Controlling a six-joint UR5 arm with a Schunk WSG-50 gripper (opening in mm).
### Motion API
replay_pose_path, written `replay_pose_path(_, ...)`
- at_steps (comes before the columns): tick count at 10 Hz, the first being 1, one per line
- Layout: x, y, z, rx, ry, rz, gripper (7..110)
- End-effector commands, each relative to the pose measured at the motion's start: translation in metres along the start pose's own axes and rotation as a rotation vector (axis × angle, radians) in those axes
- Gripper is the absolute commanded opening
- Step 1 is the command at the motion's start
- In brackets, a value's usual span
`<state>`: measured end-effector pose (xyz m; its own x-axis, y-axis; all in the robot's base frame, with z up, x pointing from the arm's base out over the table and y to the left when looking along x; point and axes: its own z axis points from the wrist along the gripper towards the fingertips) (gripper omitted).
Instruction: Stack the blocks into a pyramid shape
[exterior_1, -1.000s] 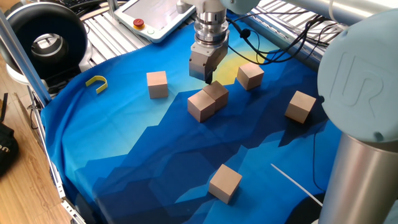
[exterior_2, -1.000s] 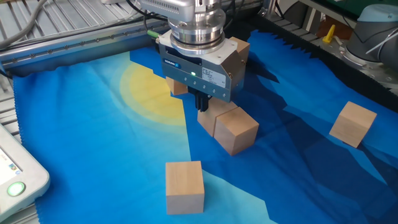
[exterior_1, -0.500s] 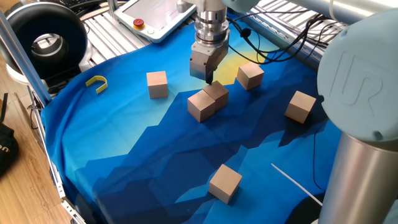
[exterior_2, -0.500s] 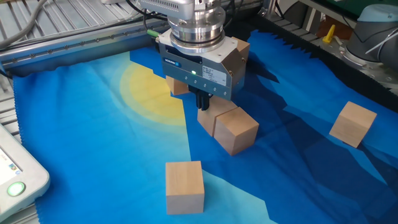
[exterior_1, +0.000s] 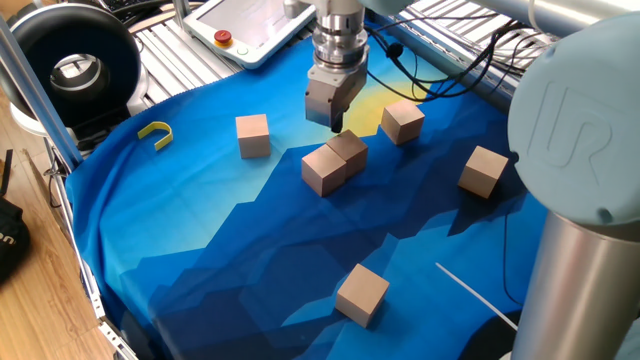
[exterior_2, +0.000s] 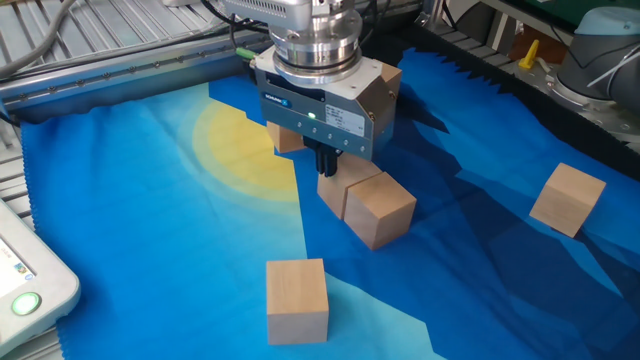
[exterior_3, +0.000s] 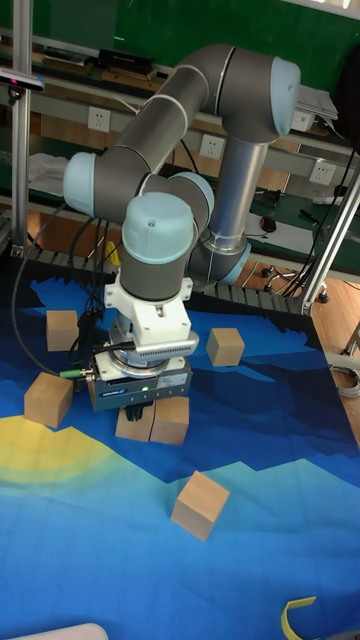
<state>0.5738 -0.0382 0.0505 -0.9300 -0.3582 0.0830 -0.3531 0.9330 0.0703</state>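
You have only two light tan wooden cubes (exterior_1: 334, 160) touching as a base; four lie scattered, unstacked. The tool (exterior_1: 334, 128) hangs above, fingers pressed together, empty.

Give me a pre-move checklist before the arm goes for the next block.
1. End effector empty: ok, it holds nothing.
2. End effector clear of the two touching light tan wooden cubes: ok, its tips sit just above them.
3. Base pair side by side: ok, touching, on the blue cloth.
4. Remaining cubes in sight: ok, four loose around the pair.
5. Small yellow curved hook out of the way: ok, near the cloth's edge.
6. Finger opening: nearly closed.
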Motion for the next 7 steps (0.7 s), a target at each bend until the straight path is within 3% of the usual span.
replay_pose_path(1, -0.004, -0.015, -0.012, 0.03, -0.009, -0.009, 7)
replay_pose_path(4, -0.034, -0.053, -0.03, 0.16, -0.128, 0.01, 7)
replay_pose_path(5, -0.041, -0.054, -0.039, 0.169, -0.138, 0.042, 7)
replay_pose_path(7, -0.055, -0.034, -0.054, 0.13, -0.122, 0.09, 7)
